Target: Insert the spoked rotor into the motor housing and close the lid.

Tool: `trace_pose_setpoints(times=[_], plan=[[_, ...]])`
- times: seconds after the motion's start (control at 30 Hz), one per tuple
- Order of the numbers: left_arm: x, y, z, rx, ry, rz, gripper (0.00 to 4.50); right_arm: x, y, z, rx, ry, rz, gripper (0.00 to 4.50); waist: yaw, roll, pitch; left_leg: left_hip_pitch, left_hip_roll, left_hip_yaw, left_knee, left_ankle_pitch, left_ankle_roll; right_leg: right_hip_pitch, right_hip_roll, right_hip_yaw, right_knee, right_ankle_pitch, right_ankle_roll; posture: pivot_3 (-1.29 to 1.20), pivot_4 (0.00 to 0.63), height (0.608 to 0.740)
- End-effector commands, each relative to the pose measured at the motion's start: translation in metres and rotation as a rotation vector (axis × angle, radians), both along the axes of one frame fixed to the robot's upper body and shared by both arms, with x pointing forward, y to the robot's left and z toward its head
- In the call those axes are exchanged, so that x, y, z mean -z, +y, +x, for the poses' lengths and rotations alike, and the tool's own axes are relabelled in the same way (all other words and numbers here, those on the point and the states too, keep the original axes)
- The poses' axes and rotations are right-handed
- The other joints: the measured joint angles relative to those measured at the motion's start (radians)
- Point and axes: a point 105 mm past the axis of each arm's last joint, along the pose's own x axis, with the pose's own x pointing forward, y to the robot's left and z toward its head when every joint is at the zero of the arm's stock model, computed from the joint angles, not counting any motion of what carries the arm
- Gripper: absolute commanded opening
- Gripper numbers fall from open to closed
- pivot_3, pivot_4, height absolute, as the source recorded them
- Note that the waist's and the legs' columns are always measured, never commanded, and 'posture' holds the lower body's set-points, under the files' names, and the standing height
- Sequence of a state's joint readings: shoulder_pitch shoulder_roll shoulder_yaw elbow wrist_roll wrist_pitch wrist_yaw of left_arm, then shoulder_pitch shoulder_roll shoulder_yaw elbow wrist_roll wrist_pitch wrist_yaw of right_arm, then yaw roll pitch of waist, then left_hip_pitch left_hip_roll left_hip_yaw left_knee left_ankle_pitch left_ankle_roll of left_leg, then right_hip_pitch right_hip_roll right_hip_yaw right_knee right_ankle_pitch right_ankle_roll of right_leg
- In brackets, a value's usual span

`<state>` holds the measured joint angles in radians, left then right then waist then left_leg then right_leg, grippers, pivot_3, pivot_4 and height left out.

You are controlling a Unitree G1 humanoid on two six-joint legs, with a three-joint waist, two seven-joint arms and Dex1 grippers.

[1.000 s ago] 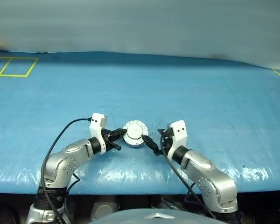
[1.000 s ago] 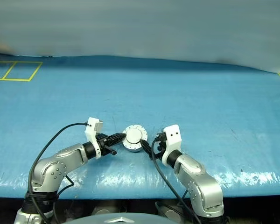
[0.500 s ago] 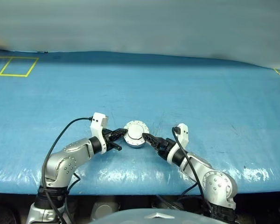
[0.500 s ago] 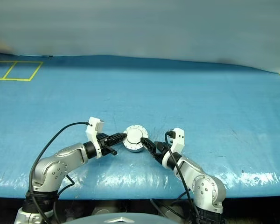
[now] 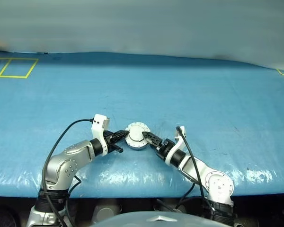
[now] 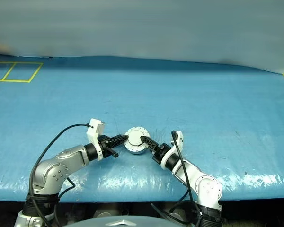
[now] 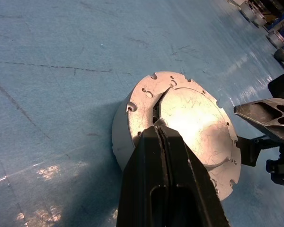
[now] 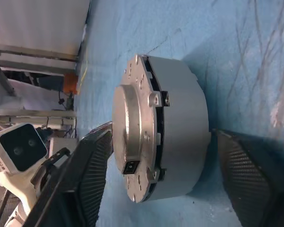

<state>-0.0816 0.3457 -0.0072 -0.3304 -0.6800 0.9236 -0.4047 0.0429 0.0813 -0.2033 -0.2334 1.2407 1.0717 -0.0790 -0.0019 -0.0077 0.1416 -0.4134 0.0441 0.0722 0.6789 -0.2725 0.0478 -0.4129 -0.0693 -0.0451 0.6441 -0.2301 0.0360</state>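
The left gripper (image 7: 157, 126), with two black fingers pressed fully together, rests its tips on the top of the thin flat grey lid (image 7: 194, 125), a metal disc with small holes around its rim. The lid sits on the motor housing (image 8: 180, 137), a short silver metal cylinder directly ahead of both grippers. The right gripper (image 5: 146, 138) is partly open and straddles the assembly: one black ribbed finger (image 8: 83, 184) lies over the lid face and the other beside the bottom edge of the housing; whether either finger touches cannot be told. The housing stands on a blue plastic-sheet tabletop (image 5: 180, 94), with both grippers converging on it from opposite sides. Beyond the grippers the sheet runs bare to its far edge against a grey wall (image 5: 142, 23). Yellow tape markings (image 5: 14, 67) lie at the far left corner, well apart from the grippers. The near table edge runs just behind both arms.
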Motion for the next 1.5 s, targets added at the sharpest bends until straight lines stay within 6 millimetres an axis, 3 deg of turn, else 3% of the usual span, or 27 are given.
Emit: trace_pose_setpoints(times=[0.03, 0.2, 0.5, 0.57, 0.73, 1.03, 1.27, 1.5], plan=[[0.009, -0.004, -0.006, 0.017, 0.035, 0.018, 0.0, -0.018, 0.022, 0.001, 0.004, 0.004, 0.178, 2.52, 0.0, 0.0, 0.0, 0.0, 0.0, 0.0, 0.0, 0.0, 0.0, 0.001, 0.0, 0.0, 0.0, 0.0, 0.0, 0.0, 0.15, 0.74], [0.01, -0.003, -0.005, 0.014, 0.039, 0.02, 0.0, -0.013, 0.02, -0.004, -0.012, 0.034, 0.177, 1.2, -0.002, 0.001, 0.0, -0.001, 0.0, 0.0, 0.0, 0.0, 0.0, 0.0, 0.002, 0.001, 0.0, 0.0, 0.0, 0.0, 0.15, 0.74], [0.006, 0.002, 0.004, -0.049, -0.035, 0.049, 0.0, -0.007, 0.016, -0.01, -0.03, 0.051, 0.119, 1.2, -0.01, 0.001, 0.0, -0.001, 0.001, 0.0, -0.001, 0.0, 0.0, 0.0, 0.003, 0.002, 0.0, 0.0, 0.0, 0.0, 0.15, 0.74], [-0.005, 0.004, 0.011, -0.121, -0.051, -0.068, 0.0, -0.007, 0.016, -0.01, -0.025, 0.052, 0.122, 1.2, -0.01, 0.001, 0.0, -0.001, 0.001, 0.001, -0.001, 0.0, 0.0, 0.0, 0.003, 0.002, 0.0, 0.0, 0.001, 0.0, 0.15, 0.74], [-0.015, 0.011, 0.016, -0.191, -0.047, -0.164, 1.22, -0.012, 0.017, -0.009, 0.0, 0.048, 0.152, 1.2, -0.012, 0.0, 0.001, -0.003, 0.002, 0.001, -0.001, 0.0, 0.0, -0.001, 0.002, 0.002, 0.0, 0.001, 0.001, 0.0, 0.15, 0.74], [-0.031, 0.026, 0.007, -0.323, 0.061, -0.603, 4.32, -0.048, 0.003, 0.012, 0.125, -0.056, 0.304, 1.18, -0.011, -0.001, 0.002, -0.005, 0.002, 0.001, -0.001, 0.0, 0.0, -0.003, 0.006, 0.003, -0.001, 0.003, 0.006, 0.0, 0.15, 0.74], [-0.033, 0.02, -0.005, -0.337, 0.205, -0.912, 4.5, -0.07, -0.001, 0.028, 0.144, -0.134, 0.323, 1.18, -0.011, -0.002, 0.004, -0.006, 0.001, 0.002, 0.0, 0.0, 0.0, -0.003, 0.006, 0.003, -0.001, 0.005, 0.009, 0.0, 0.15, 0.74], [-0.029, 0.008, -0.008, -0.327, 0.286, -0.991, 4.5, -0.082, 0.009, 0.031, 0.11, -0.163, 0.345, 1.18, -0.01, -0.002, 0.004, -0.006, 0.001, 0.002, 0.0, -0.001, 0.001, -0.003, 0.007, 0.003, -0.001, 0.005, 0.01, 0.0, 0.15, 0.74]])
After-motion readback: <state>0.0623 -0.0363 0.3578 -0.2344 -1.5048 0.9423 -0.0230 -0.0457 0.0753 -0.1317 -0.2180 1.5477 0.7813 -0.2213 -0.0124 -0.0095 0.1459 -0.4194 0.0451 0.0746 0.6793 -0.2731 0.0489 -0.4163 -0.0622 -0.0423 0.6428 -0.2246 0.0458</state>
